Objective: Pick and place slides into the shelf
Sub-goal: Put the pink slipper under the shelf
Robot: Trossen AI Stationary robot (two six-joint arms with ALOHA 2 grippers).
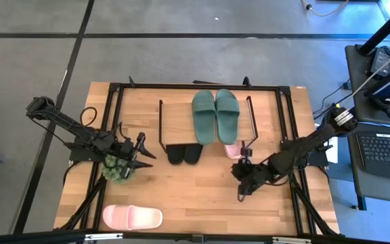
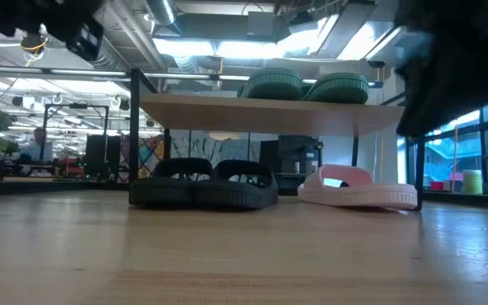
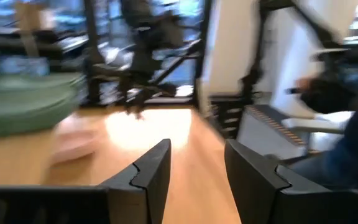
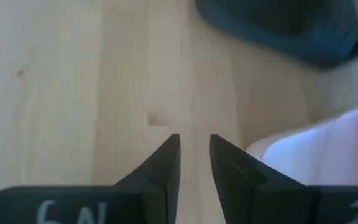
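Left gripper (image 1: 143, 150): I see it at centre-left of the high view, over a small green plant (image 1: 117, 169); in its wrist view the fingers (image 3: 151, 171) stand apart with nothing between them.
Loose pink slide (image 1: 132, 217): lies alone on the wooden table (image 1: 202, 196), lower left of the high view, well apart from the rack.
Shelf (image 1: 181, 118): upper centre of the high view; its top board carries the dark green pair (image 1: 215, 115), side by side.
Black pair (image 2: 203, 184): I see it under the board on the table, left of the other pink slide (image 2: 358, 188).
Right gripper (image 1: 242, 190): lower right of centre, just below that pink slide; fingers (image 4: 166, 165) nearly together, a narrow gap, pinching nothing.
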